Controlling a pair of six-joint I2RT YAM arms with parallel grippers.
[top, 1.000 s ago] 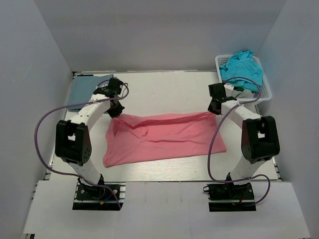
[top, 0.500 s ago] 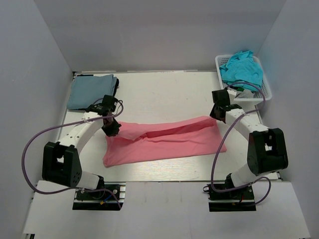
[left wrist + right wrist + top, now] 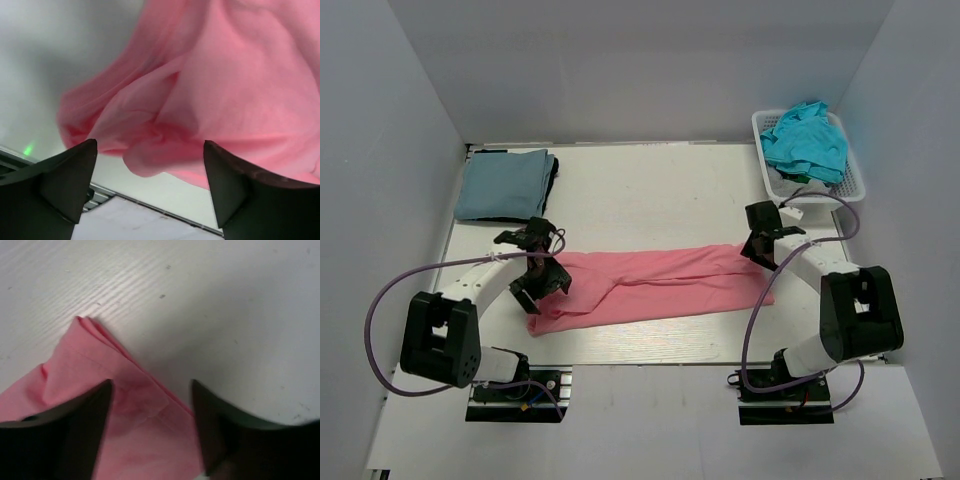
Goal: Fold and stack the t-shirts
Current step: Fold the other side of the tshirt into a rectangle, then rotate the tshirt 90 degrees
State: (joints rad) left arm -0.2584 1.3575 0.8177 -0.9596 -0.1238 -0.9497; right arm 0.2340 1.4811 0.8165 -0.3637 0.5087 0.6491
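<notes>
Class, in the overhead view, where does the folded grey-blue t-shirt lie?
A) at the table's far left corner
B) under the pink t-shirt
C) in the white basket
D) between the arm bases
A: the grey-blue t-shirt lies folded at the far left corner, apart from the pink t-shirt; the basket holds a teal t-shirt.

A shirt (image 3: 660, 285) lies stretched left to right across the near middle of the table (image 3: 650, 190). The left gripper (image 3: 538, 283) is over its left end and the right gripper (image 3: 757, 250) over its far right corner. A folded shirt (image 3: 503, 183) sits in the far left corner, seemingly atop a second shirt (image 3: 552, 172), and the basket (image 3: 858, 178) in the far right corner holds a heap (image 3: 805, 140) of shirts.
</notes>
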